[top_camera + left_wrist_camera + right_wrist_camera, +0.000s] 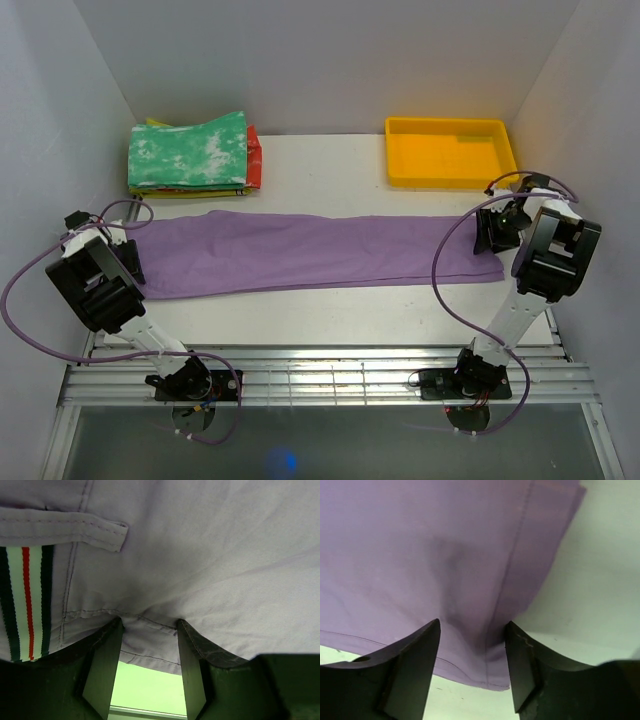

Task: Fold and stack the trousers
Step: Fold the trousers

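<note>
The lilac-purple trousers [310, 250] lie flat in a long strip across the table, waist end on the left and leg hems on the right. My left gripper [132, 262] is at the waist end. In the left wrist view its fingers [102, 655] stand apart astride the cloth edge [200, 555], next to the striped waistband [26, 605]. My right gripper [493, 235] is at the hem end. In the right wrist view its fingers [415, 655] stand apart with puckered cloth [420, 545] between them. Both grippers are open.
A stack of folded garments, green-and-white mottled on top [188, 150] with red [254, 160] beneath, sits at the back left. A yellow tray [450, 122] stands at the back right. White walls close in on the sides and the back.
</note>
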`<state>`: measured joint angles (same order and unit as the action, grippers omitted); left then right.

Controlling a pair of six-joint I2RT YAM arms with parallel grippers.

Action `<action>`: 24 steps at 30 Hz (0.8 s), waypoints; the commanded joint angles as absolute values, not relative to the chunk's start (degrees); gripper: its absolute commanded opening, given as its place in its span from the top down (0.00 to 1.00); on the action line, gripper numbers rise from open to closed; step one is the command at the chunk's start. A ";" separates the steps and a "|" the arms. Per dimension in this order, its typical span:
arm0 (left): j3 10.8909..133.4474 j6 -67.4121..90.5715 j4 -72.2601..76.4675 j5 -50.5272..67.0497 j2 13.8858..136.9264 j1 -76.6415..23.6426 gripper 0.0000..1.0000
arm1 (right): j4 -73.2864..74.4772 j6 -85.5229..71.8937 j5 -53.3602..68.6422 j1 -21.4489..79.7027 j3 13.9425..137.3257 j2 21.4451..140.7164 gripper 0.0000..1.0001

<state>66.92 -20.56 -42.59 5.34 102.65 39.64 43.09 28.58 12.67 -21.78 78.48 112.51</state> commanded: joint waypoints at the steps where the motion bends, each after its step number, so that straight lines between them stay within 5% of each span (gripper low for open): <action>1: 66.36 -20.74 -42.45 5.01 101.60 40.08 0.42 | 46.31 27.51 21.87 -20.13 75.58 116.45 0.41; 5: 66.53 -20.57 -42.71 5.71 101.51 40.08 0.42 | 48.95 27.77 24.78 -20.13 78.04 116.55 0.60; 7: 66.45 -20.39 -42.80 6.50 101.16 39.99 0.42 | 49.83 28.30 25.13 -20.65 79.62 115.84 0.81; 9: 66.27 -20.48 -43.24 8.60 100.47 40.08 0.42 | 51.58 28.56 25.66 -21.88 80.85 114.70 0.92; 15: 63.55 -22.41 -43.33 14.49 96.69 39.82 0.40 | 56.24 31.19 28.21 -27.93 88.67 110.83 0.92; 24: 58.98 -25.75 -43.67 24.07 85.18 39.37 0.20 | 63.62 38.84 25.31 -34.45 96.93 108.72 0.92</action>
<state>59.37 -23.53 -43.57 17.65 91.81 39.22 59.55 34.79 26.20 -32.84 92.40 111.50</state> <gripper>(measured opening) 0.783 0.092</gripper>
